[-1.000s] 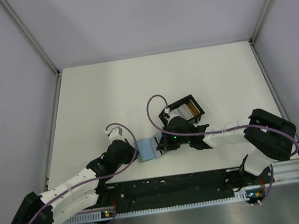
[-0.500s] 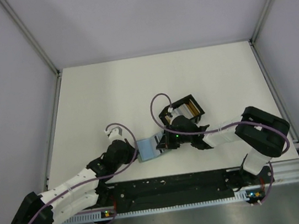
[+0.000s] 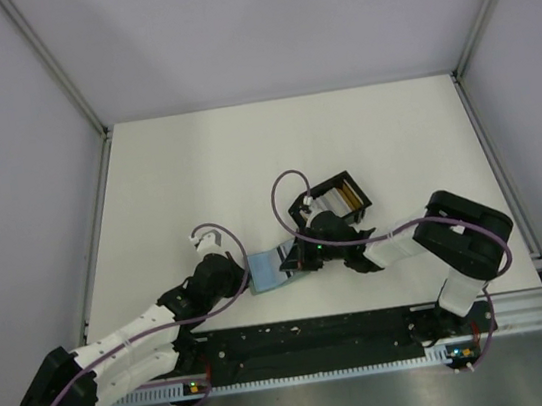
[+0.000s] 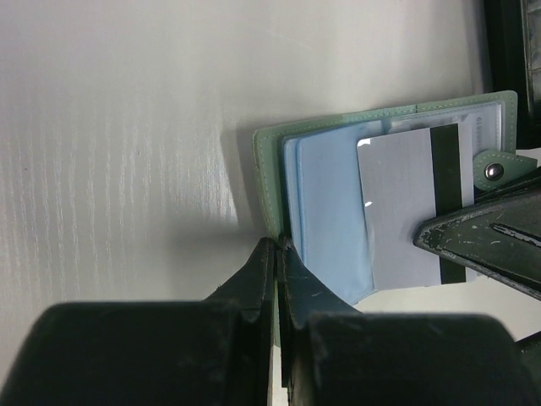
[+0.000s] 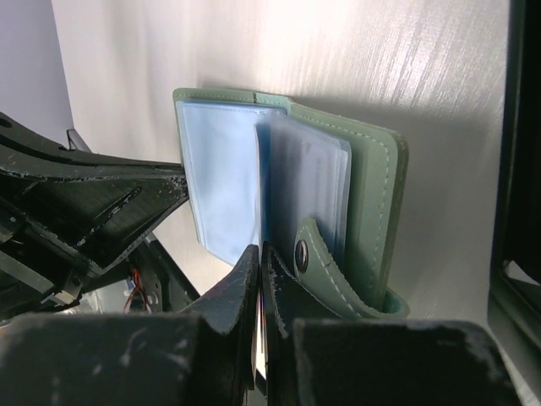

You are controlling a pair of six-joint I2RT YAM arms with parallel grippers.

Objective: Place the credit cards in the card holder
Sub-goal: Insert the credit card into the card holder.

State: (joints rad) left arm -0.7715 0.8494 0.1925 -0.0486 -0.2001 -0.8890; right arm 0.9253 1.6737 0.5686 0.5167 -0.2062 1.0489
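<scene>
The card holder lies open near the table's front edge, sage green outside with pale blue sleeves. My left gripper is shut on its green left edge. A grey-white credit card with a dark stripe lies over the blue sleeves, its left part tucked into one. My right gripper is shut on that card's right end, seen edge-on between its fingers, next to the holder's snap tab. In the top view the right gripper meets the holder from the right and the left gripper from the left.
A black open box with compartments stands just behind the right gripper and holds more cards. Its wall shows at the right edge of the right wrist view. Metal rails run along both sides of the table, and the arms' base bar lies in front.
The right arm's elbow has swung left and its gripper has edged slightly left toward the holder. The left arm and the holder have stayed put.
</scene>
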